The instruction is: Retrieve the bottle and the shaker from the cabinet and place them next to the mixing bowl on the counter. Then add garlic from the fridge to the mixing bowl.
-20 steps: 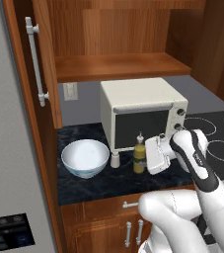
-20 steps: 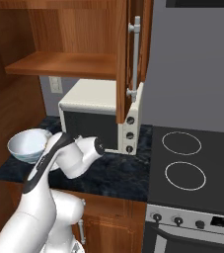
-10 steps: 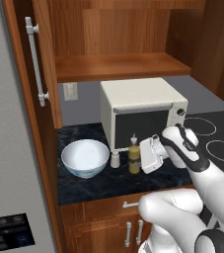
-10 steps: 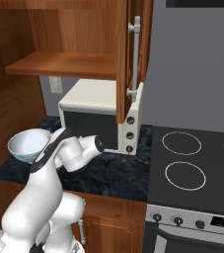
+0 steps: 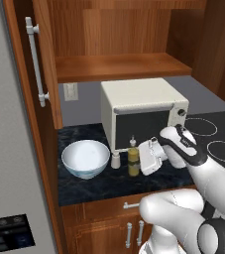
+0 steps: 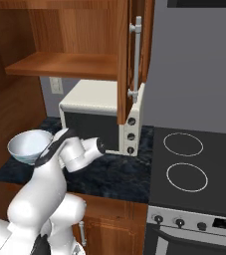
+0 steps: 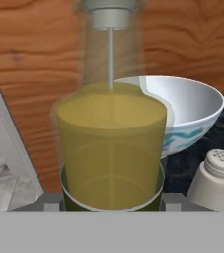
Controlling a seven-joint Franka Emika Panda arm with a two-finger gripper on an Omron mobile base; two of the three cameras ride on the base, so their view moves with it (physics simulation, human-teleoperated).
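Directly between the two fingers of the gripper (image 5: 142,159) stands the bottle (image 7: 111,143), upright on the dark counter (image 5: 91,183); its clear body, filled with yellow liquid, spans the whole gap, and the fingers clasp it low on either side, as the hand view shows. In the left base view the bottle (image 5: 133,158) sits at the gripper's tip, in front of the microwave (image 5: 143,109). Just beyond the bottle, and slightly to one side of it, stands the shaker (image 7: 215,179), a small white piece with a perforated cap; it is close to the bottle but apart from it, seen also as the shaker (image 5: 115,159) in the left base view. Farther out along the gripper's line lies the mixing bowl (image 7: 192,111), white with a teal band, partly hidden behind the bottle. In the right base view the arm covers the bottle, and the mixing bowl (image 6: 27,145) shows past it. Above the gripper, the open cabinet (image 5: 119,64) has a bare wooden shelf; its door (image 6: 132,55) hangs ahead of the microwave. To the gripper's far side lies the stove (image 6: 194,164).
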